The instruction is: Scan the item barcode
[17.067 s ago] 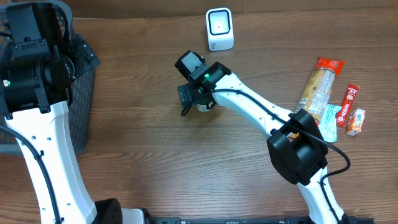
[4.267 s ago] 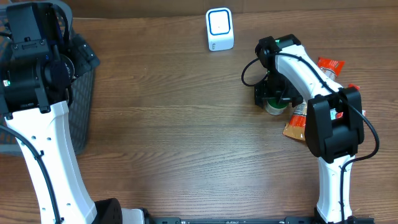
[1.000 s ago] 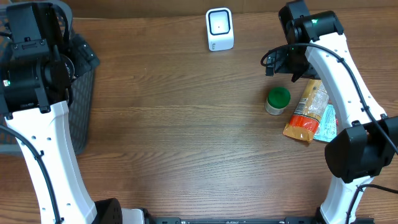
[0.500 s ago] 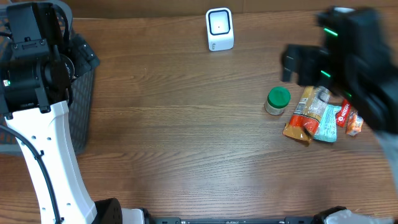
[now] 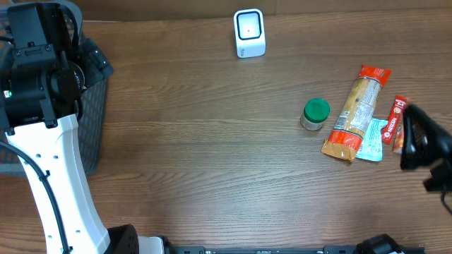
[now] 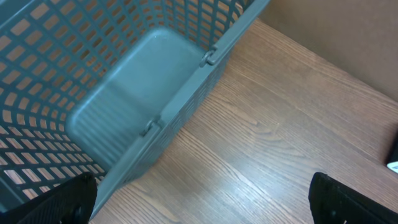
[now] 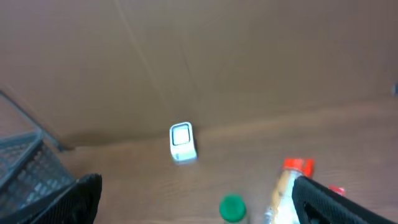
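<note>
Now my empty, wide-open right gripper hangs just right of the snack packet, which lies lengthwise away from me.

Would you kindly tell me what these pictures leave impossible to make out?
- Barcodes on the green-lidded jar and long snack packet: too small overhead, blurred in the right wrist view.
- The small packets: overhead, partly covered by the blurred right arm.
- Inside the basket: overhead, hidden by the left arm; the left wrist view cuts it off.

Even, soft lighting throughout; the right wrist view is blurred.
</note>
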Action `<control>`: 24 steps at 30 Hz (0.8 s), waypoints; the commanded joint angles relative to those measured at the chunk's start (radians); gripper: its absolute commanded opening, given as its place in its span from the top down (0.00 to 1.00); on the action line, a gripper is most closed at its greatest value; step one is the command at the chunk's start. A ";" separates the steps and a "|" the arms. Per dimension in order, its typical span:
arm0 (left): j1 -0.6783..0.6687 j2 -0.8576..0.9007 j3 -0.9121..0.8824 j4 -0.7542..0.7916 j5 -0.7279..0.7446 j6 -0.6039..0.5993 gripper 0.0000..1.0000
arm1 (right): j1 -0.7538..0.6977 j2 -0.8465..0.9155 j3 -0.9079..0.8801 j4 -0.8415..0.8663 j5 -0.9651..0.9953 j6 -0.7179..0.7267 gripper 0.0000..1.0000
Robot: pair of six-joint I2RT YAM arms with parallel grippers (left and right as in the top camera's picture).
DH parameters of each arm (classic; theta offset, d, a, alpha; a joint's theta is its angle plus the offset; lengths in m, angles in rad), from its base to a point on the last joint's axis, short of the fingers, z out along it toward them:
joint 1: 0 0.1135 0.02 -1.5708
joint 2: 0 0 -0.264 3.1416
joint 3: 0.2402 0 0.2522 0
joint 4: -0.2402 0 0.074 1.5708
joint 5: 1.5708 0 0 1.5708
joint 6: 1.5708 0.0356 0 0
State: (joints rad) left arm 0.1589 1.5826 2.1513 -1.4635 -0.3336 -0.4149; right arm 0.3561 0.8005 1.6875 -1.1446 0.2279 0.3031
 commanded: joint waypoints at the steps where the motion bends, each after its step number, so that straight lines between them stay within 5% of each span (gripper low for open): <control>1: 0.004 0.007 0.011 0.001 -0.013 0.008 0.00 | -0.027 -0.127 -0.212 0.120 0.022 0.003 0.00; 15: 0.004 0.007 0.011 0.001 -0.013 0.008 0.00 | -0.162 -0.710 -1.329 1.419 -0.163 -0.002 0.00; 24: 0.004 0.007 0.011 0.001 -0.013 0.008 0.01 | -0.162 -0.789 -1.525 1.569 -0.135 -0.024 0.00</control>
State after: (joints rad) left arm 0.1589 1.5826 2.1513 -1.4635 -0.3336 -0.4149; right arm 0.1978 0.0242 0.1905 0.4191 0.0834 0.2871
